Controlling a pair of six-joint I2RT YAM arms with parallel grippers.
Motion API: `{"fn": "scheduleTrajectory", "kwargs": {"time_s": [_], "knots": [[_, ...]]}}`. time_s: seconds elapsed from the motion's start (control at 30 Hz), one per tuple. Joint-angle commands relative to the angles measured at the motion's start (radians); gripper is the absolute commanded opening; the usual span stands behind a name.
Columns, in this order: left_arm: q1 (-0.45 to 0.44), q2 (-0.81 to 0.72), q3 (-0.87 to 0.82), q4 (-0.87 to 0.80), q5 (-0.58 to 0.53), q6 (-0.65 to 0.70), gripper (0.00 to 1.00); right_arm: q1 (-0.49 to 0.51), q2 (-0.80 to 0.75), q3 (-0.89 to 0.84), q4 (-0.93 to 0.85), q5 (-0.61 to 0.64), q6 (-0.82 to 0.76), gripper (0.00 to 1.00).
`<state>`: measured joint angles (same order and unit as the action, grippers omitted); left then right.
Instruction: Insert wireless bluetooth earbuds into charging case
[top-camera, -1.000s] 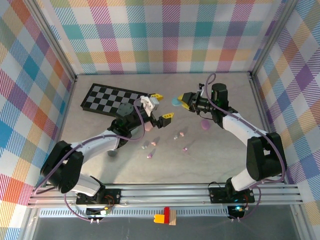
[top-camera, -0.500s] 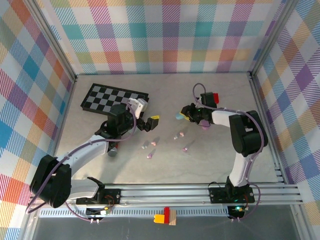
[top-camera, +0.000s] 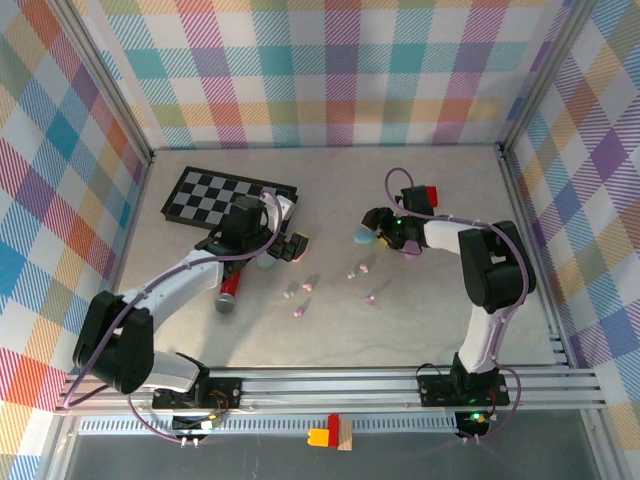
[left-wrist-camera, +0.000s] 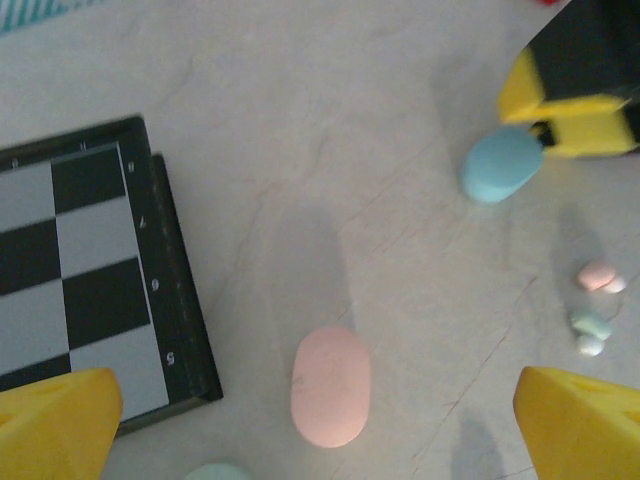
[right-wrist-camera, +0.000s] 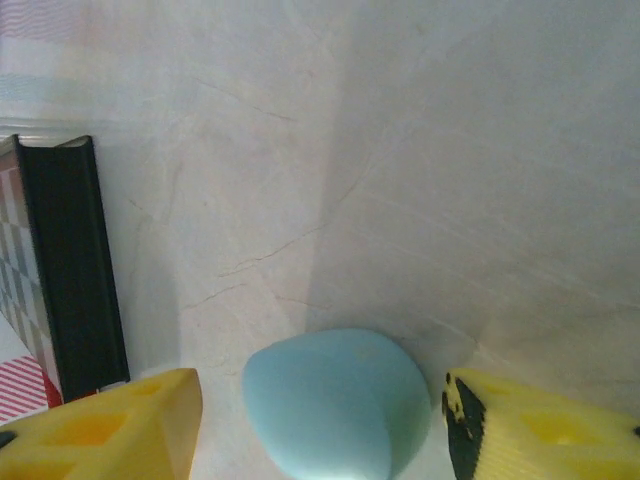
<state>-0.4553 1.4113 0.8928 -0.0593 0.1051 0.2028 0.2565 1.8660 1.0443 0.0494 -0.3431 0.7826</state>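
Several tiny pastel earbuds lie loose mid-table: a pink one (top-camera: 364, 267), a pale one (top-camera: 352, 273), a purple one (top-camera: 370, 297), more at left (top-camera: 298, 312). The pink earbud (left-wrist-camera: 598, 276) and a blue-green earbud (left-wrist-camera: 590, 326) show in the left wrist view too. My left gripper (top-camera: 288, 246) (left-wrist-camera: 325, 430) is open, its yellow fingers wide apart over the pink case (left-wrist-camera: 330, 385). My right gripper (top-camera: 370, 228) (right-wrist-camera: 320, 430) is open around the blue case (top-camera: 358, 236) (right-wrist-camera: 338, 400) (left-wrist-camera: 503, 163), small gaps on both sides.
A black-and-white chessboard (top-camera: 215, 200) (left-wrist-camera: 70, 270) lies at the back left, its edge close to the pink case. A purple case (top-camera: 410, 248) sits under the right arm. A pale green case (left-wrist-camera: 215, 470) and a red object (top-camera: 228, 291) with a grey end lie beside the left arm.
The right gripper dropped toward the table and now straddles the blue case, which sits nearer than before. The left gripper swung back left and lowered over the pink case.
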Motion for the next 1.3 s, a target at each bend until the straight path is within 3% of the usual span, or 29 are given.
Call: {"fn": "scheduleTrajectory", "kwargs": {"time_s": [0.0,0.27,0.57,0.8,1.27], "knots": [[0.002,0.07,0.069,-0.124,-0.065,0.018,0.98,-0.009,-0.098,0.01,-0.063,0.05,-0.069,0.72],[-0.035,0.258,0.233,-0.319,-0.118,0.034,0.85,-0.008,-0.271,-0.035,-0.135,0.055,-0.121,0.76],[-0.061,0.41,0.346,-0.411,-0.094,0.031,0.83,-0.009,-0.41,-0.067,-0.169,0.025,-0.11,0.76],[-0.072,0.484,0.377,-0.416,-0.102,0.03,0.79,-0.008,-0.433,-0.072,-0.184,0.033,-0.116,0.76],[-0.086,0.549,0.416,-0.463,-0.133,0.039,0.61,-0.013,-0.43,-0.09,-0.149,-0.01,-0.088,0.76]]}}
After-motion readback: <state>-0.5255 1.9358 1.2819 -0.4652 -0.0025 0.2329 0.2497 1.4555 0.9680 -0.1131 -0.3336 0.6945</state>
